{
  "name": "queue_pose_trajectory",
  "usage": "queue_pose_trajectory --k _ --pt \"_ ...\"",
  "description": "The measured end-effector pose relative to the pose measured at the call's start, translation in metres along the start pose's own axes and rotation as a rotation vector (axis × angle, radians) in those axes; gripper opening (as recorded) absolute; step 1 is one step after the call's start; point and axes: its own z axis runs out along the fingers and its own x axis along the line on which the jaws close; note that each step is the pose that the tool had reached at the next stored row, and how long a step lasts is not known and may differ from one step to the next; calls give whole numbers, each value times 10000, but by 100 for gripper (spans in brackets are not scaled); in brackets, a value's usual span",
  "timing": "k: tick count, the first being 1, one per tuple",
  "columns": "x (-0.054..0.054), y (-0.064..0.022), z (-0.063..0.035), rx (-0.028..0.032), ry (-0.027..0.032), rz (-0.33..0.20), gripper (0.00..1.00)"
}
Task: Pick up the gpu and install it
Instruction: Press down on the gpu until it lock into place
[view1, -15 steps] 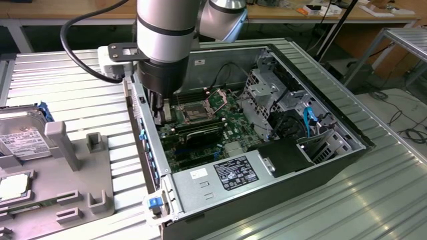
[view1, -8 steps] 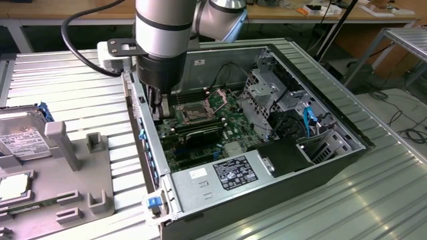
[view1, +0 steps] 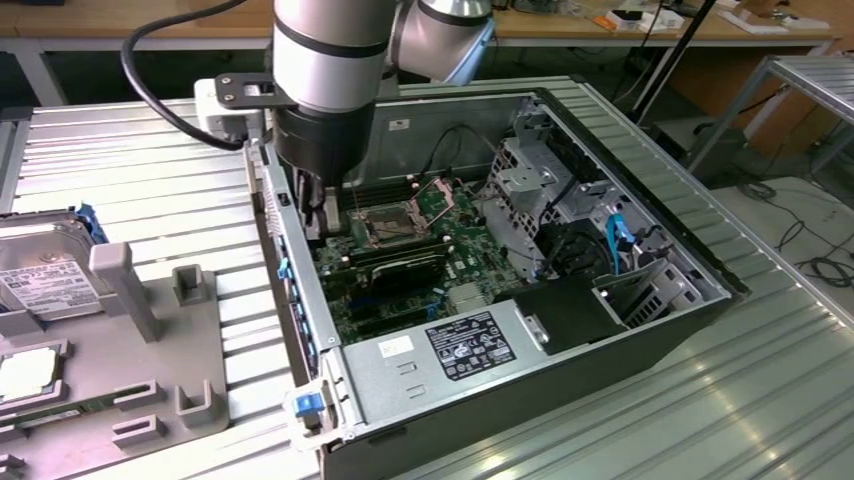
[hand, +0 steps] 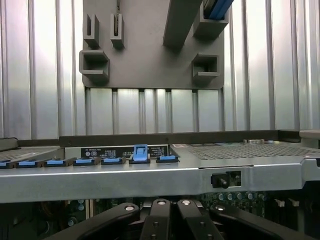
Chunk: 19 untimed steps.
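Observation:
In the exterior view my gripper (view1: 318, 215) reaches down into the open computer case (view1: 601, 385), close to the case wall on the exterior view's left. Its fingers look shut. A long dark card, which appears to be the gpu (view1: 396, 262), stands on edge across the green motherboard just in front of the CPU socket (view1: 394, 222). My gripper sits behind that card, near the wall. Whether the fingertips touch it is hidden. In the wrist view the black finger links (hand: 170, 225) lie close together below the case's metal rim (hand: 150, 177).
A grey parts fixture (view1: 174, 330) lies beside the case on the exterior view's left, with a silver hard drive (view1: 40, 275) on it. Blue slot clips (hand: 140, 152) line the case rim. The power supply (view1: 447, 350) and drive cage (view1: 534, 190) crowd the case.

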Motion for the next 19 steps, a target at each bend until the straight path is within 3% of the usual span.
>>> queue_pose_trajectory --k 3,6,10,13,19 --pt "29 -9 -7 -123 35 6 11" --pt "53 -40 -12 -207 62 15 11" --pt "55 -101 -17 -211 61 14 11" --pt "70 -143 -22 -271 62 16 11" --pt "155 -150 -24 -299 54 19 11"
